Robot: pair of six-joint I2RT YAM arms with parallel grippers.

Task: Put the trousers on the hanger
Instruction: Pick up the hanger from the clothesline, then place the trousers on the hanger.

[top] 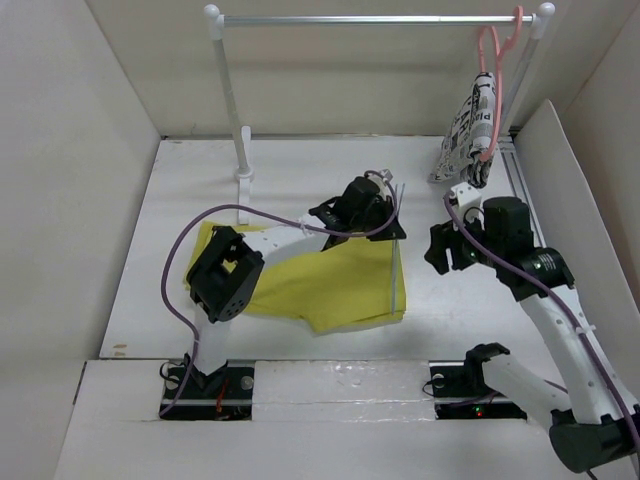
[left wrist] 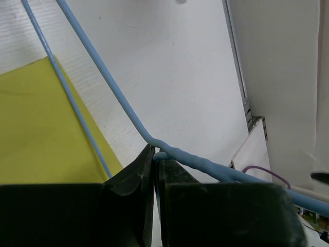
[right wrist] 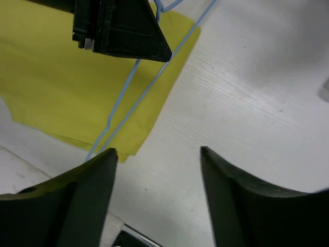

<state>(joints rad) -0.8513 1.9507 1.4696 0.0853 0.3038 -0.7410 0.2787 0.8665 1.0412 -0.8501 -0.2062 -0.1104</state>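
The mustard-yellow trousers lie folded flat on the table. The pale-blue hanger is held up over their right edge, one wire over the cloth. My left gripper is shut on the hanger near its hook end, just beyond the trousers' far right corner. In the left wrist view the jaws pinch the blue wire, with the trousers at the left. My right gripper is open and empty to the right of the trousers. In its view I see the trousers, the hanger and the left gripper's fingers.
A clothes rail spans the back on a white post. A pink hanger with black-and-white printed cloth hangs at its right end, just behind my right arm. White walls enclose the table; a slanted panel stands at the right.
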